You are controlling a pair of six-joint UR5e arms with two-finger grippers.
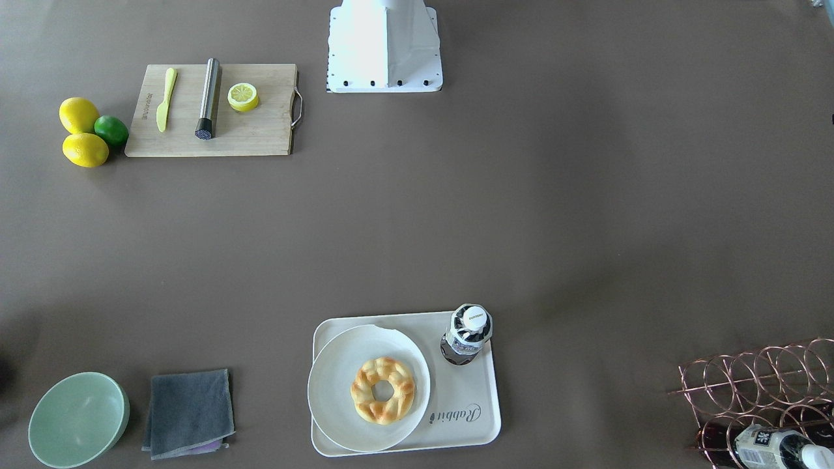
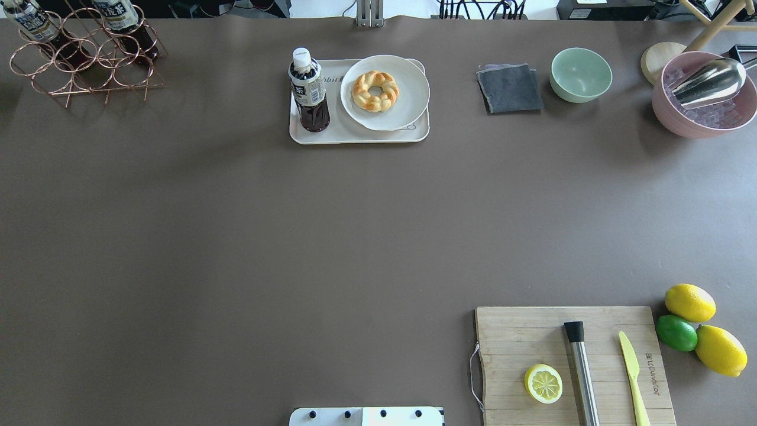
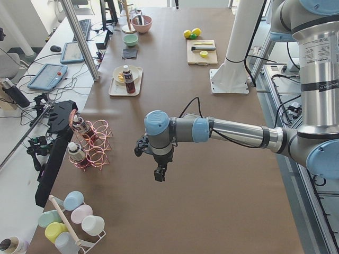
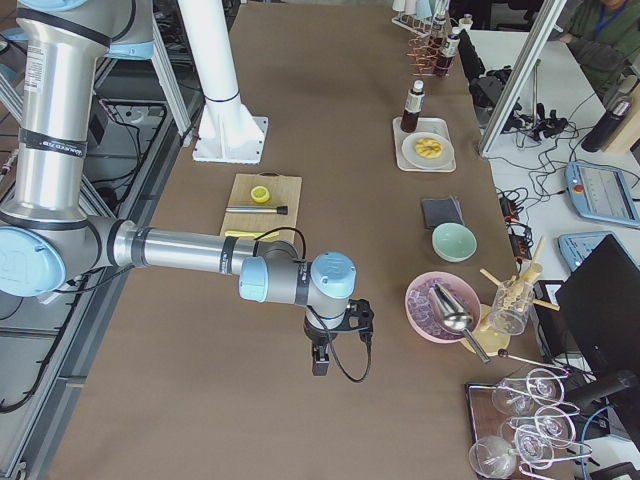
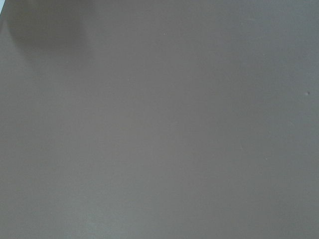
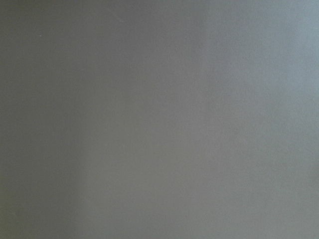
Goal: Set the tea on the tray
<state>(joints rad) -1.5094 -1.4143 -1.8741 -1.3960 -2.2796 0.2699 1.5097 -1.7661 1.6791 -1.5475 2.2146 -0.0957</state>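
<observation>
Left arm is stretched out roughly level, forearm kept long and straight, upper part stood upright at view's edge. Left wrist is bent so left gripper is pointed straight down. Right arm is posed pretty much mirror-style: forearm laid out level, right wrist turned down, right gripper hung vertical under it. Fingers too small in side views, but both grippers are open.

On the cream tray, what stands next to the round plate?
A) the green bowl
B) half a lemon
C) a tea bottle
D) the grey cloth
C: the tea bottle stands upright on the tray, beside the plate with the ring pastry.
</observation>
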